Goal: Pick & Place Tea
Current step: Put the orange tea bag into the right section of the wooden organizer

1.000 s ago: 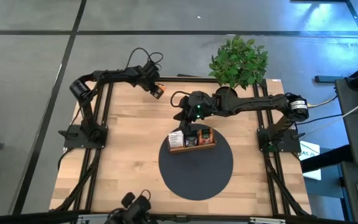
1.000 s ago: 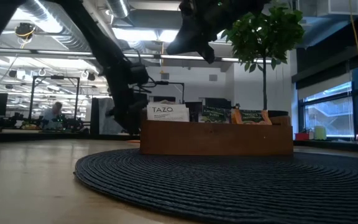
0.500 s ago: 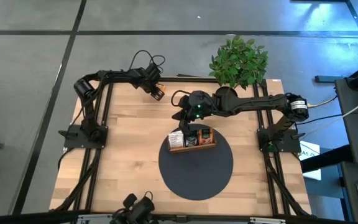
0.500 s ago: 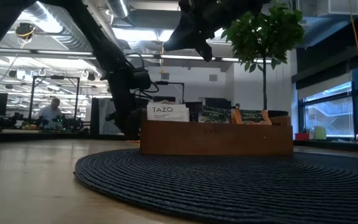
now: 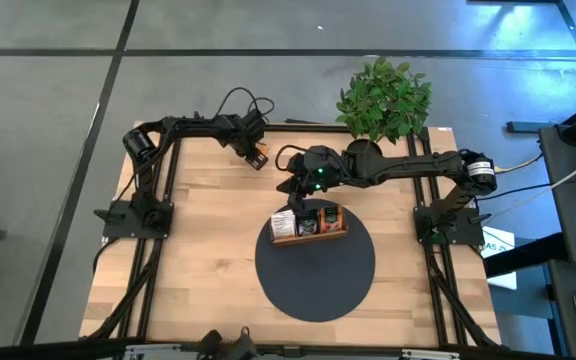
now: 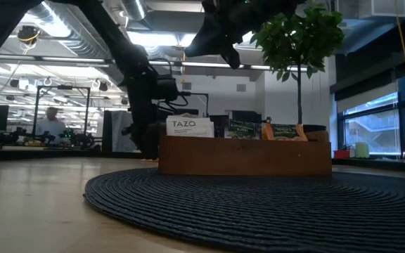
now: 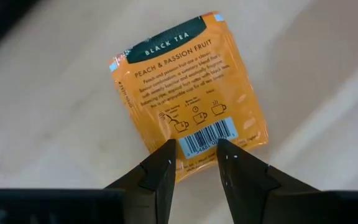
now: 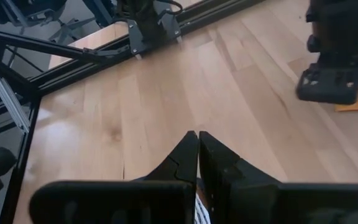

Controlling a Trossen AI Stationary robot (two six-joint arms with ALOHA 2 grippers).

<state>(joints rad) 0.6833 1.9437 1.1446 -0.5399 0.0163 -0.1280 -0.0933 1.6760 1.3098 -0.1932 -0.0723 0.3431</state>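
Left claw point(image 7: 192, 155) has lowered over the wooden table point(image 5: 208, 240), apparently pinching an orange sachet point(image 7: 188, 93).

R gripper point(image 8: 197, 144) closed, empty, over table point(image 8: 166, 87).

The tabletop point(image 5: 198, 230) was pale, smooth wood; the round mat point(image 6: 209, 204) was dark, ribbed weave – matt; the orange sachet point(image 7: 188, 93) was glossy paper.
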